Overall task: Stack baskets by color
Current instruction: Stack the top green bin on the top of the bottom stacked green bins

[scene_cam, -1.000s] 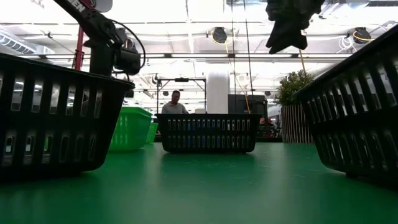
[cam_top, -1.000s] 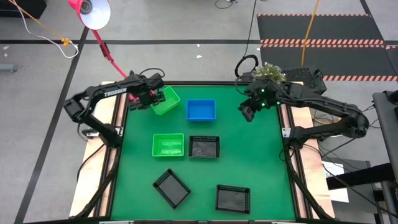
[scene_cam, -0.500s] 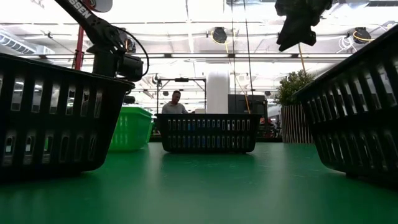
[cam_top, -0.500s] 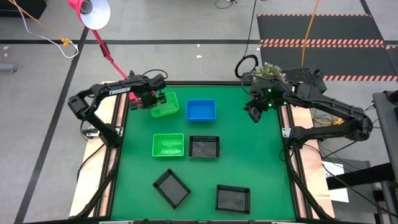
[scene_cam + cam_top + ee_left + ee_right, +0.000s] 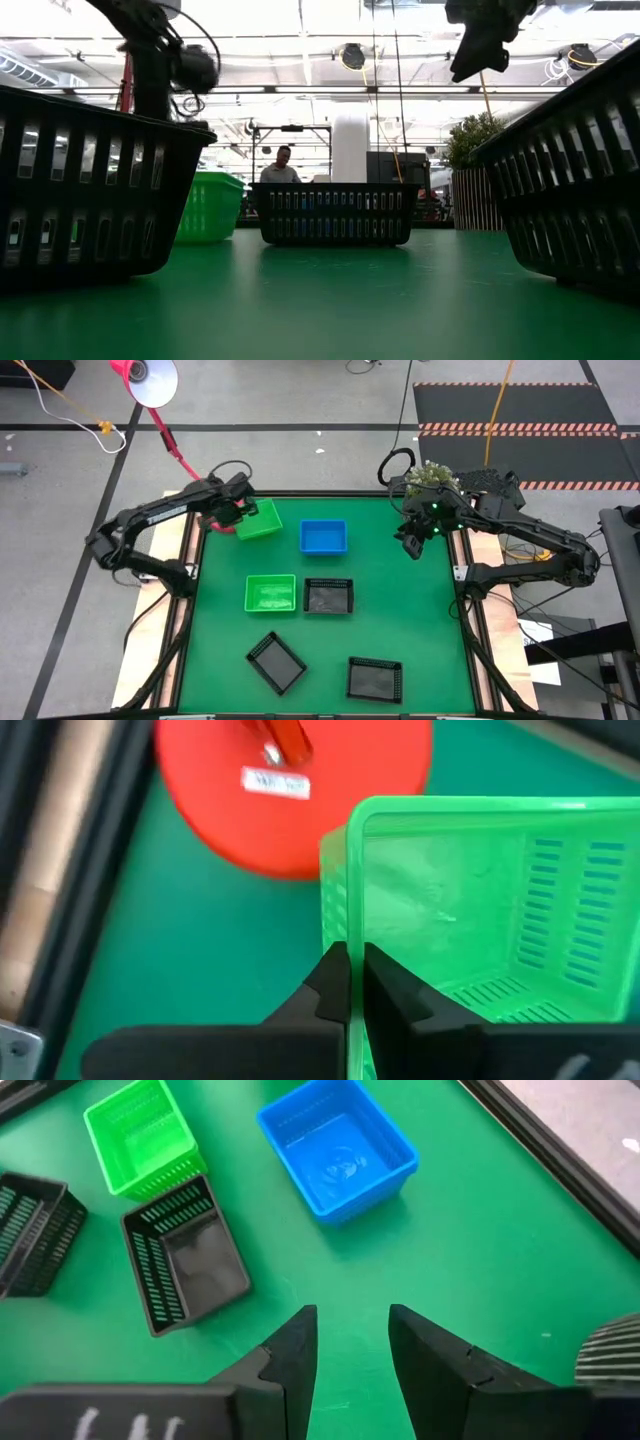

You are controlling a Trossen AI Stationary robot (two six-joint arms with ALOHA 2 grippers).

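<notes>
Green baskets: two; black: three; blue: one.

Grey floor, striped mat, pink lamp, seated person.

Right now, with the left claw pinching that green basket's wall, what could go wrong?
The left claw grips only one thin wall of the green basket, so it could tilt or slip on lifting. The red lamp base sits close beside it and might be bumped.
</notes>
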